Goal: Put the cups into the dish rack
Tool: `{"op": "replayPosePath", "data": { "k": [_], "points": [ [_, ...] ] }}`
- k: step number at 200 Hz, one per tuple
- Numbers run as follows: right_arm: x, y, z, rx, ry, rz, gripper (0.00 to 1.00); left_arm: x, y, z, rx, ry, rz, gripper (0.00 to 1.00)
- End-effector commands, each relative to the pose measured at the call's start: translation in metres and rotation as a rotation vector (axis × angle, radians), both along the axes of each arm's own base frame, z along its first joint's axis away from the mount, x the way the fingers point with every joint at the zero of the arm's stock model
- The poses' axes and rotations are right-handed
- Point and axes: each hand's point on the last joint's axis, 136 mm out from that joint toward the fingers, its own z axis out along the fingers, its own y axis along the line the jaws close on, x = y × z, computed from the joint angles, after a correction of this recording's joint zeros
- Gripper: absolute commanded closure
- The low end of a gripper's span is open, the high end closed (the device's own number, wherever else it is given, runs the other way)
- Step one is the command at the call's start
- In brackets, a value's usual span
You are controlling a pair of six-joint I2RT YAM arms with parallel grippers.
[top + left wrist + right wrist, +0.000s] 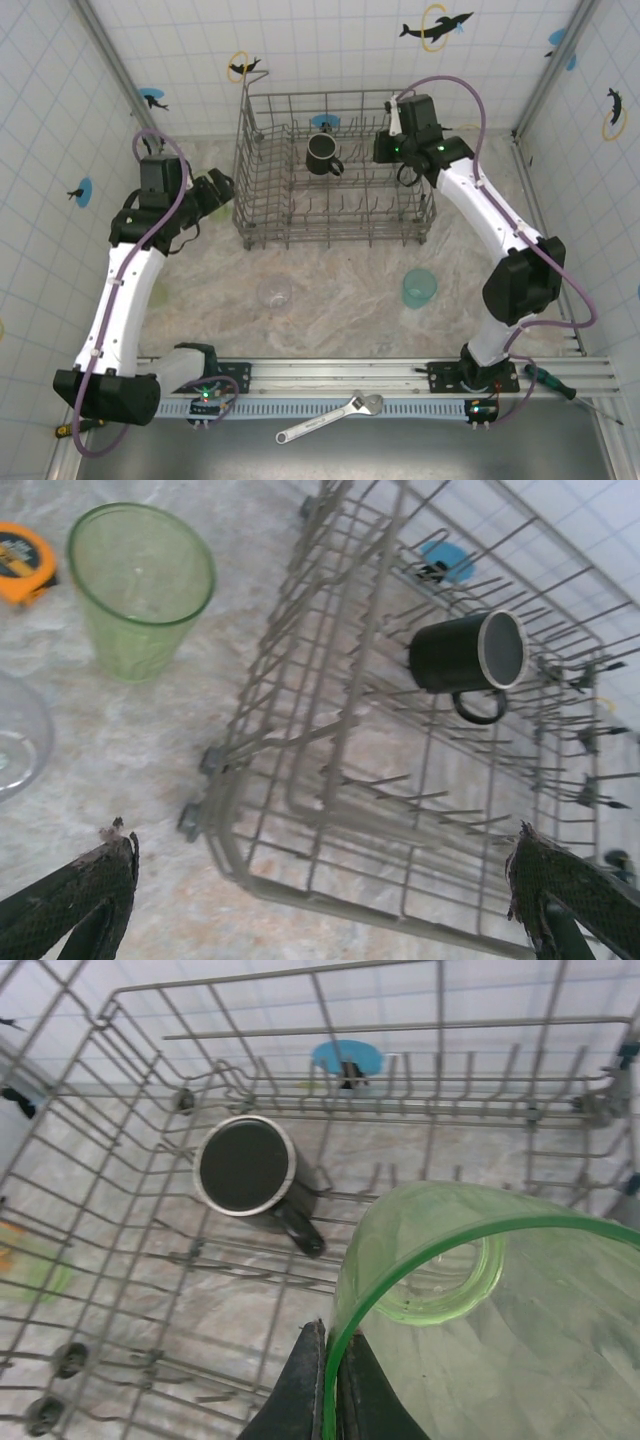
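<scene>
Two cups on open tabletop, top view: a clear cup [275, 292] and a teal tumbler [419, 287] stand well apart on the marbled tabletop [340, 300], both on the near side of the dish rack [335, 170].
Top view also gives: a wrench [330, 417] and a screwdriver [560, 384] lying by the arms' bases.
Left wrist view adds: a standing green tumbler [142, 585], upright on the tabletop just outside the rack's side wall, with an orange tape measure [25, 560] near it.
Right wrist view adds: a held green tumbler [480, 1310], translucent light green, tipped with its rim toward the camera and its thick base ring farther off, above the rack's wire floor.
Black mug [322, 153]: inside the rack among the tines, in its far half; pale rim, dark inside, handle on the near side.
Right gripper [328, 1385]: fingers closed on the held tumbler's rim, one inside the wall and one outside.
Left gripper [320, 855]: fingers spread wide and empty, near a corner of the rack.
</scene>
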Motion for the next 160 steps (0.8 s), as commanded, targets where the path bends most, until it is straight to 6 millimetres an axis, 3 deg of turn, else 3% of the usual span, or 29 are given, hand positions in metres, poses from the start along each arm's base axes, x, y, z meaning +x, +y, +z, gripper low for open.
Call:
{"op": "replayPosePath", "data": {
  "k": [1, 35, 115, 160],
  "points": [
    [0.005, 0.022, 0.03, 0.084, -0.08, 0.059, 1.0, 0.011, -0.019, 0.024, -0.102, -0.054, -0.051, 0.02],
    [0.001, 0.039, 0.026, 0.164, -0.065, 0.123, 1.0, 0.024, -0.034, 0.042, -0.187, -0.098, -0.094, 0.02],
    [-0.016, 0.068, 0.038, 0.401, -0.077, 0.253, 1.0, 0.046, -0.069, 0.082, -0.296, -0.175, -0.19, 0.02],
    [-0.027, 0.076, 0.042, 0.51, -0.078, 0.325, 1.0, 0.06, -0.099, 0.088, -0.337, -0.186, -0.243, 0.03]
  ]
}}
